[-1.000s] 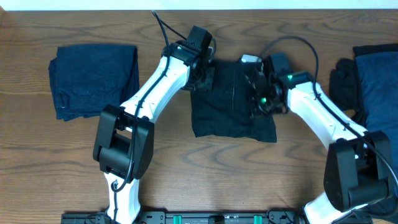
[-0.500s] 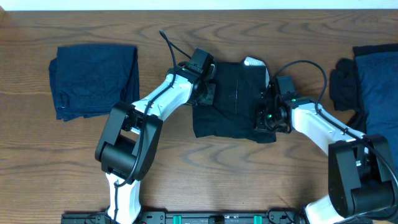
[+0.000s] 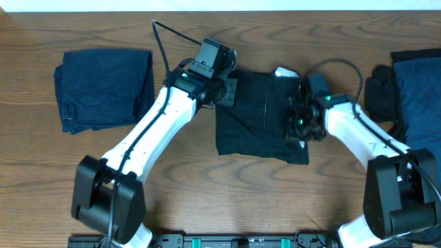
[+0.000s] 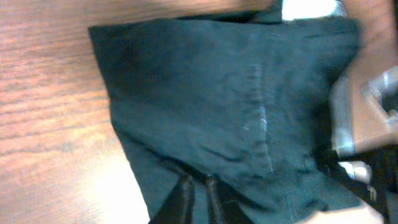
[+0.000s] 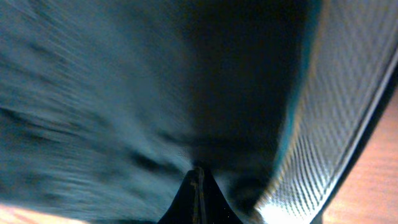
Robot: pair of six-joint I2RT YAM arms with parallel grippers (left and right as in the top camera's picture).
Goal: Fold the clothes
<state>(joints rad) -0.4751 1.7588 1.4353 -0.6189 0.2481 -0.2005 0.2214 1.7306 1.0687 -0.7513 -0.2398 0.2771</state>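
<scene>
**Overhead: both arms at the black shorts**

I see the black shorts in the middle of the counter, folded to a rough square. My left jaws hover above its top-left corner, almost together and empty. The right jaws, at its right edge, look pressed tight on the fabric beside the pale grey waistband strip, though that view is blurred. A folded navy garment lies well left; more dark clothes are heaped far right.
</scene>
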